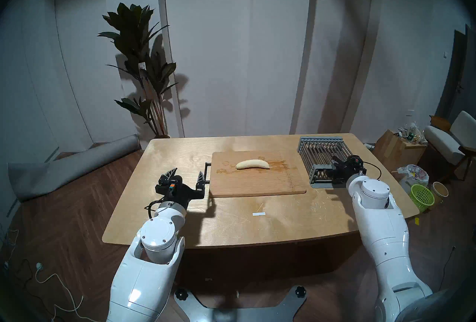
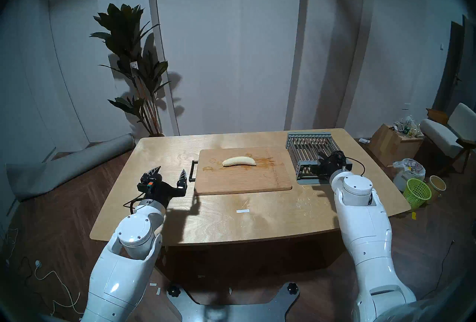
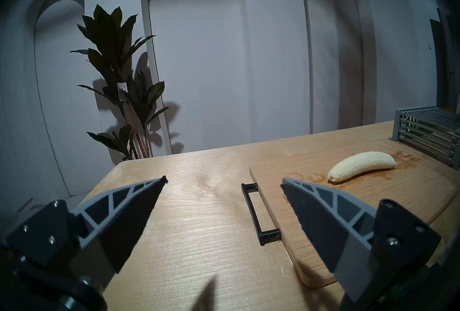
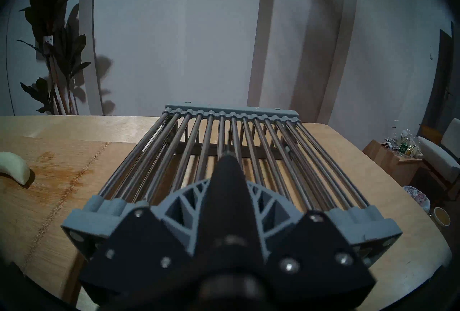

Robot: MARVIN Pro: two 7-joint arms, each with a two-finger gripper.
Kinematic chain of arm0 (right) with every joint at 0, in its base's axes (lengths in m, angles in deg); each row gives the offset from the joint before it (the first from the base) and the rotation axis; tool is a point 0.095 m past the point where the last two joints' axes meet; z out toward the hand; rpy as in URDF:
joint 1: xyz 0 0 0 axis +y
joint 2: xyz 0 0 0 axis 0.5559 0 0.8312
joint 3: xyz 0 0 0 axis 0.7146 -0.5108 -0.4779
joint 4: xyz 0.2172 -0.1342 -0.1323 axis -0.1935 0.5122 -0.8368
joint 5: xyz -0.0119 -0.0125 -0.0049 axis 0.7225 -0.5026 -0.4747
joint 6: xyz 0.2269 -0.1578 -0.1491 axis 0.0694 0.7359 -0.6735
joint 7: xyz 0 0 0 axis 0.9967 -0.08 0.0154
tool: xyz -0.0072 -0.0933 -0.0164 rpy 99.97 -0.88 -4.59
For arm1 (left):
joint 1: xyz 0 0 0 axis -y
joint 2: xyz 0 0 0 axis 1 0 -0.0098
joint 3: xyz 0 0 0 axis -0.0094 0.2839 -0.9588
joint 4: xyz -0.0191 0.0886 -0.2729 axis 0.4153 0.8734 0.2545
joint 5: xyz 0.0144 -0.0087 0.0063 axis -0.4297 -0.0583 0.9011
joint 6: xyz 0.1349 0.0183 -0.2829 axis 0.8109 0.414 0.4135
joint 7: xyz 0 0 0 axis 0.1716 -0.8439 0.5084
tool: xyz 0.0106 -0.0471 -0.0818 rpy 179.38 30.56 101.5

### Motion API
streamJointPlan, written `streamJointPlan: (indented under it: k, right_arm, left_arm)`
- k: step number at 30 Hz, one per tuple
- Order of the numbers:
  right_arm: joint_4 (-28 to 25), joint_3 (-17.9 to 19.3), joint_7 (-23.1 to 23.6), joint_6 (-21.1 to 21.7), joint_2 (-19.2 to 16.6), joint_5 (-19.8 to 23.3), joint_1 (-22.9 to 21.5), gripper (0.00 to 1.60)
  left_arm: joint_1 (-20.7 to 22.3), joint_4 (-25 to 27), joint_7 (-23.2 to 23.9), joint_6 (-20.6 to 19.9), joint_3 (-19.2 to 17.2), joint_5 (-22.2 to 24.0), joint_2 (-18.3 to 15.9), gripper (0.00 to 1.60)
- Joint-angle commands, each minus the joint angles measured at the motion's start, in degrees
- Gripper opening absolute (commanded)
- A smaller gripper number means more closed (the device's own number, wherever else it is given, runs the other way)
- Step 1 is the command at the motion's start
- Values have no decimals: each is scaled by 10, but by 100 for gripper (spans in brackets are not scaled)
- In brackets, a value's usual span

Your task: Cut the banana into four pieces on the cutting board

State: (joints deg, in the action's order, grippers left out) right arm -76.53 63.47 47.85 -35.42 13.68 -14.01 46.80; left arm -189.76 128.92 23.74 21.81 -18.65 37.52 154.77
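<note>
Beside the cutting board's (image 1: pixel 257 179) handle, the left gripper (image 1: pixel 186 175) hovers level, released; right gripper (image 4: pixel 227 171), clenched on a dark handle (image 4: pixel 227 193), sits over the rack (image 4: pixel 231 143).

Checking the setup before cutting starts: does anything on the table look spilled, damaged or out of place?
Nothing is tipped or spilled. The cutting board carries brownish stains right of the whole banana, like old residue, and the table shows pale scratches near its front right.

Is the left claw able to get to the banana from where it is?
Probably yes. The left claw is open beside the cutting board, and nothing stands between it and the banana.
</note>
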Motion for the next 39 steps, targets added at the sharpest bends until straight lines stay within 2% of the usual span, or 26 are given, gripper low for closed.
streamJointPlan:
  k: [1, 20, 39]
  right_arm:
    - [-55, 15, -3, -4, 2, 9, 18, 0]
    - [-125, 24, -6, -7, 8, 19, 51, 0]
    - [-223, 37, 3, 29, 26, 45, 103, 0]
  left_arm:
    - [9, 11, -1, 2, -1, 0, 0, 160]
    - [9, 11, -5, 2, 2, 4, -4, 160]
    - [10, 11, -9, 2, 5, 7, -8, 160]
